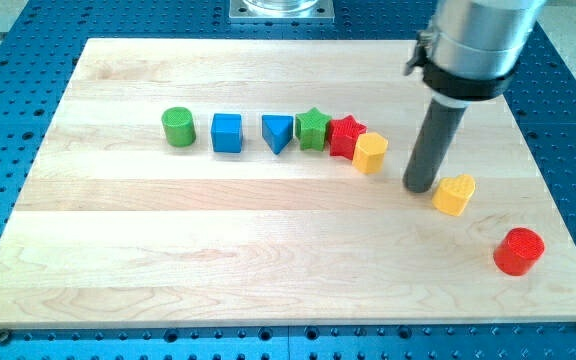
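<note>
My tip (420, 187) rests on the wooden board at the view's right. It stands just left of the yellow heart block (454, 194), with a narrow gap between them. The yellow hexagon block (370, 153) lies up and to the left of the tip, touching the red star block (345, 135). A green star block (313, 128) presses against the red star's left side. Further left stand a blue triangle block (277, 132), a blue cube (227, 132) and a green cylinder (178, 127). A red cylinder (519, 250) sits alone near the board's lower right.
The wooden board (168, 260) lies on a blue perforated table (568, 110). A metal mount (281, 9) shows at the view's top edge. The arm's grey body (473, 45) hangs over the board's upper right.
</note>
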You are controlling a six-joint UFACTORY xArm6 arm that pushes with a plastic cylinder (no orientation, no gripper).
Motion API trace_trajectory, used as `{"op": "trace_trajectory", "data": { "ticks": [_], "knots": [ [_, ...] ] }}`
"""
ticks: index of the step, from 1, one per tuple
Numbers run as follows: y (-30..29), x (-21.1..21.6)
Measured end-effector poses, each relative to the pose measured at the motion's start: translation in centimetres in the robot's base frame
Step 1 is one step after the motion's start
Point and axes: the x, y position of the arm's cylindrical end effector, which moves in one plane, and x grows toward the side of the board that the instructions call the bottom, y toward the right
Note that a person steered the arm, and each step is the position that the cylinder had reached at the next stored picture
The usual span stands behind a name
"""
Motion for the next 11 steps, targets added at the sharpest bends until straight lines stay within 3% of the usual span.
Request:
{"op": "trace_trajectory", "data": {
  "ticks": [1,2,4,11],
  "knots": [
    [5.2,1.6],
    [4.7,0.8],
    [6.5,-5.2],
    [4.6,-5.8]
  ]
}}
